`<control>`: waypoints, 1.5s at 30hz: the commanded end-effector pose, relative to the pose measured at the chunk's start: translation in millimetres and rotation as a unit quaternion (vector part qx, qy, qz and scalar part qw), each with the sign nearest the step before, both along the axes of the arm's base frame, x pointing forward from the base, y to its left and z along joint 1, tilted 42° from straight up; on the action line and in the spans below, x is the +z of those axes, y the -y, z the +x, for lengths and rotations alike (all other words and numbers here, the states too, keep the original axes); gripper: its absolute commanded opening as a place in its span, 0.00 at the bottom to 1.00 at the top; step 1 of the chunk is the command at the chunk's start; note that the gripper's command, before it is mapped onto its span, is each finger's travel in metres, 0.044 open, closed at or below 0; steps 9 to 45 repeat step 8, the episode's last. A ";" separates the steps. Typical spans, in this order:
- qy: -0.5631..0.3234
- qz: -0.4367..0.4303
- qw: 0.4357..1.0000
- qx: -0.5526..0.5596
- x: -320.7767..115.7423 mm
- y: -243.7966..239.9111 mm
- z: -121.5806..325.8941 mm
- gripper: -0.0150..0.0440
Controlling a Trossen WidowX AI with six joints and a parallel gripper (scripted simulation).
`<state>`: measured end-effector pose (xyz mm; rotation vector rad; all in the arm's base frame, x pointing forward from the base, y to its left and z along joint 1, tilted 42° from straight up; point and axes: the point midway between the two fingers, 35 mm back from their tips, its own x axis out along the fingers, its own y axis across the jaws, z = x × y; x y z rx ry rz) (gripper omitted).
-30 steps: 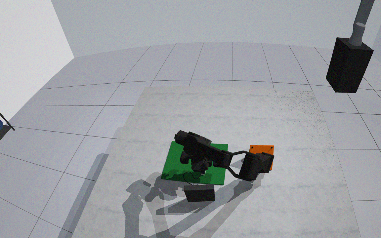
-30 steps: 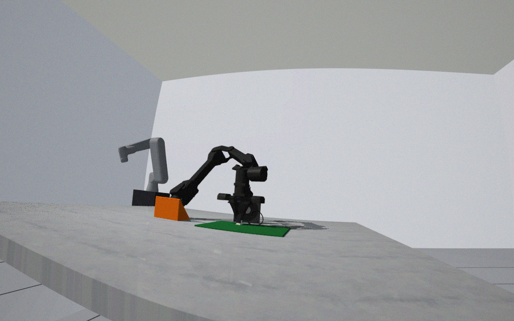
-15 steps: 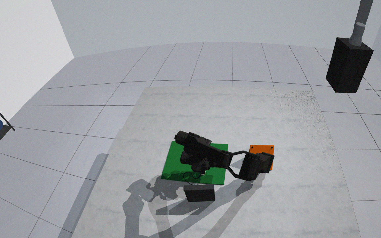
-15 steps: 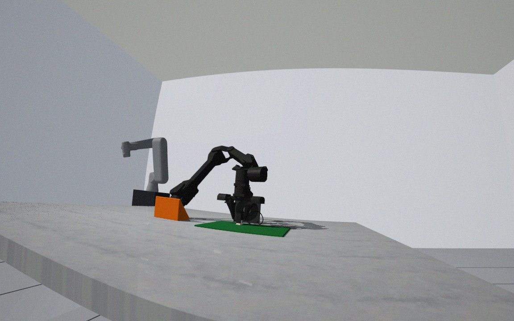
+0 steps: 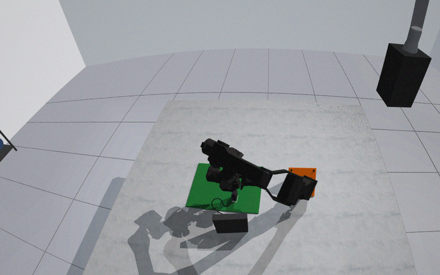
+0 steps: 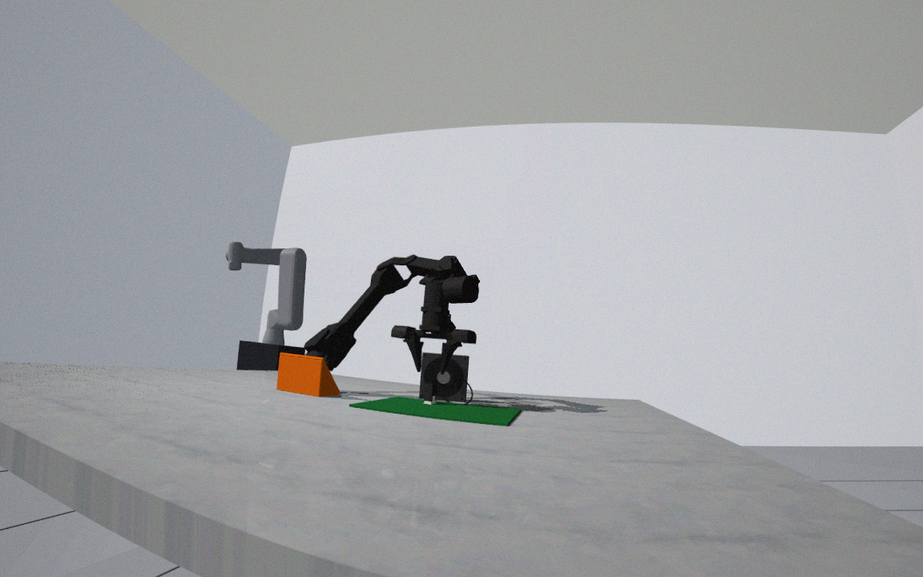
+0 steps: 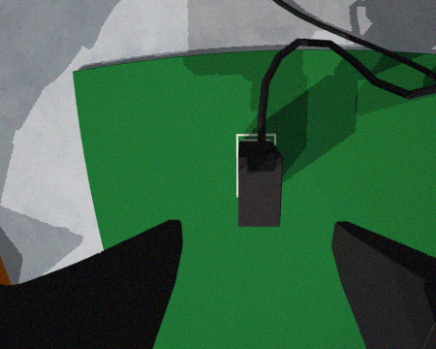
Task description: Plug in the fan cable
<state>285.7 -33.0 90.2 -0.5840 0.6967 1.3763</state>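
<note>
One plug (image 7: 260, 190) stands in one header (image 7: 256, 138) on one green board (image 7: 179, 155), below the spread, empty pincer (image 7: 257, 304).
</note>
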 end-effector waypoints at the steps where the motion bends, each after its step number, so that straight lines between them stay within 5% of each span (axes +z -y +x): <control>1: 0.004 -0.004 1.000 0.000 -3.8 11.7 2.6 0.69; 8: 0.005 -0.006 1.000 0.000 -75.0 90.9 -4.8 0.69; 45: 0.005 -0.006 1.000 0.000 -75.0 90.9 -4.8 0.69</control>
